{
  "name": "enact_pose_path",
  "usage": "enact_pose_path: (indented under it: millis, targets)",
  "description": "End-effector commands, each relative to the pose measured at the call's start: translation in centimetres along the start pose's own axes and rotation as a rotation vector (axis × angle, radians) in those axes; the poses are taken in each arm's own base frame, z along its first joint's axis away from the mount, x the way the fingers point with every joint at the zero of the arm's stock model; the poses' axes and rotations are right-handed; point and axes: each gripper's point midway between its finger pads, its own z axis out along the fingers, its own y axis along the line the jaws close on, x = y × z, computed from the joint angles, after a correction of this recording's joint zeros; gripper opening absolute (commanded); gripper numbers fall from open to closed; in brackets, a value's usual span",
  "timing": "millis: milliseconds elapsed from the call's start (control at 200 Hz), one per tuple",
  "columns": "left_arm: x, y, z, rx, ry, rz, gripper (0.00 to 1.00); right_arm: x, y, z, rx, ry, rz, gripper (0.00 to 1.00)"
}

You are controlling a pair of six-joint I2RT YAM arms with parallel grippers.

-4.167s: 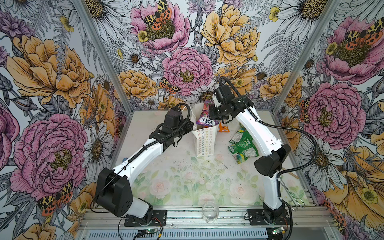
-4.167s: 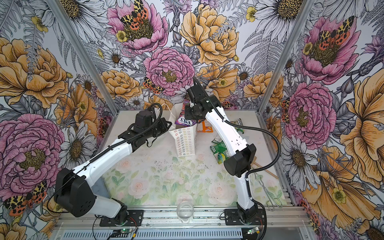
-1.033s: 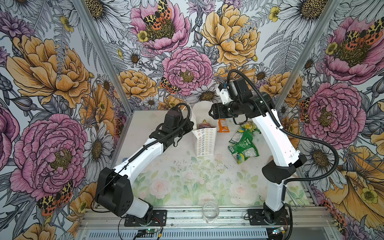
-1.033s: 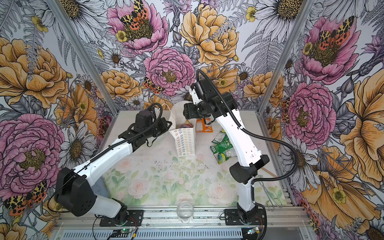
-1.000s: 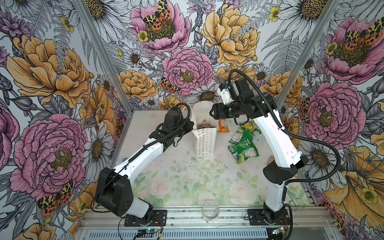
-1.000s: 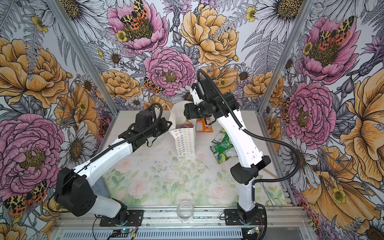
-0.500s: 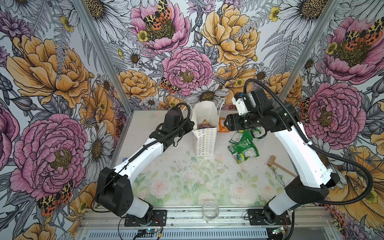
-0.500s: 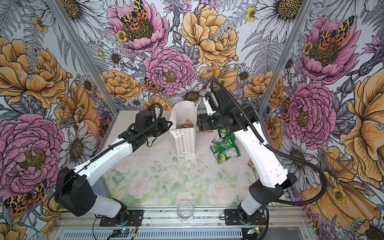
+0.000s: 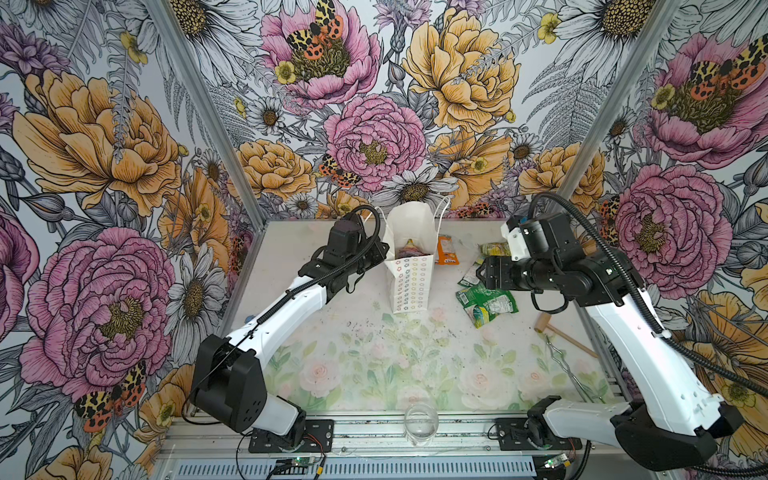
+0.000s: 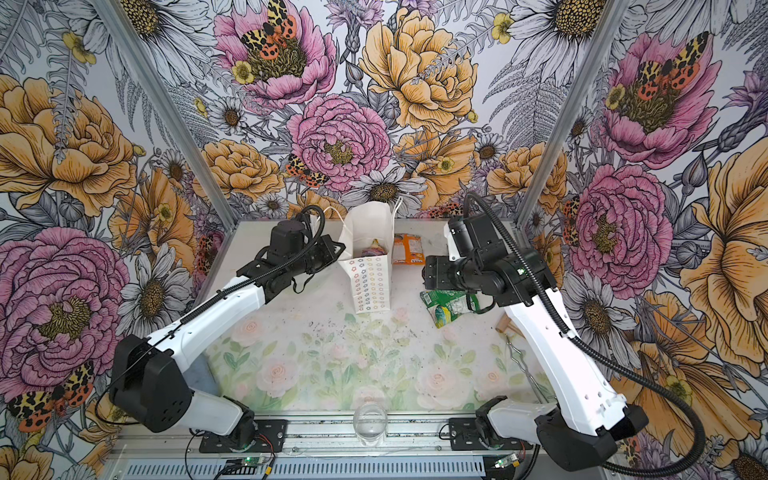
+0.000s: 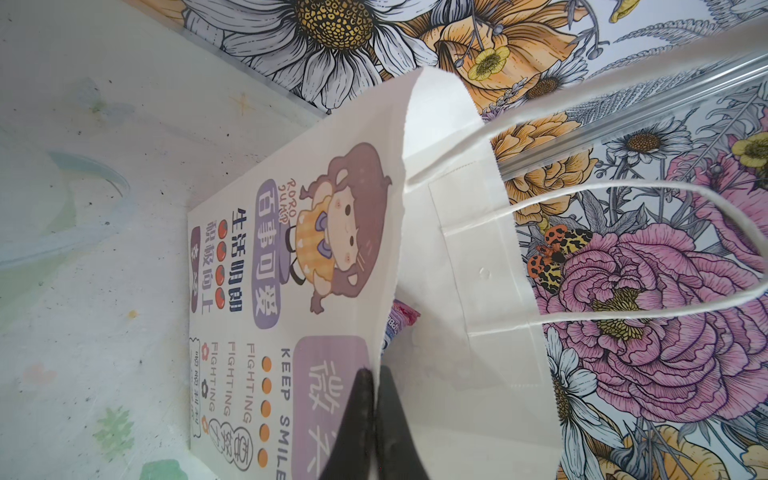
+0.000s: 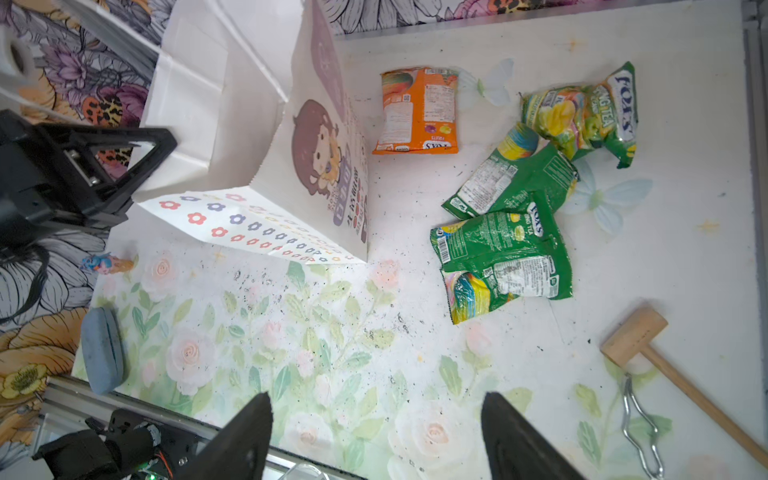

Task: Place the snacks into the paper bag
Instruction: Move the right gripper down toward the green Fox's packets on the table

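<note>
Paper bag stands frame centre, purple packet inside. Right pincer has pulled back rightward, wide open, empty; left pincer pinches bag rim. We judge green snacks on desk come next.

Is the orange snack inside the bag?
No, the orange snack lies flat outside the bag, just beside its picture side.

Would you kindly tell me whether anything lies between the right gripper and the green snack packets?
Nothing visible does: the right gripper hangs open near the green packets, which lie uncovered on the table; the wooden mallet lies apart from them.
</note>
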Motion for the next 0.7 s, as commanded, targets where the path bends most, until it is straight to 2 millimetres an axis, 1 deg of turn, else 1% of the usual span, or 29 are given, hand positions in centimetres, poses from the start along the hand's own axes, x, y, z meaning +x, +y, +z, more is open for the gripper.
enact_pose_path:
  millis: [0,175,345,525,695]
  targets:
    - [-0.7,-0.9,-0.1,0.052,-0.017,-0.013,0.05,0.6,-0.8,1.8,-0.028,0.018,0.141,0.81]
    - [-0.7,-0.6,-0.1,0.049,-0.011,-0.016,0.05,2.5,-3.7,5.1,0.045,0.053,0.327,0.82]
    - [-0.8,-0.4,-0.1,0.051,-0.009,-0.016,0.05,4.2,-6.4,8.2,0.064,0.019,0.554,0.83]
    - [-0.8,-0.3,0.0,0.057,-0.003,-0.018,0.05,5.9,-8.9,10.3,0.062,-0.057,0.761,0.84]
    - [-1.0,-0.1,0.0,0.057,0.000,-0.022,0.05,7.1,-10.3,11.8,0.089,-0.052,0.824,0.84]
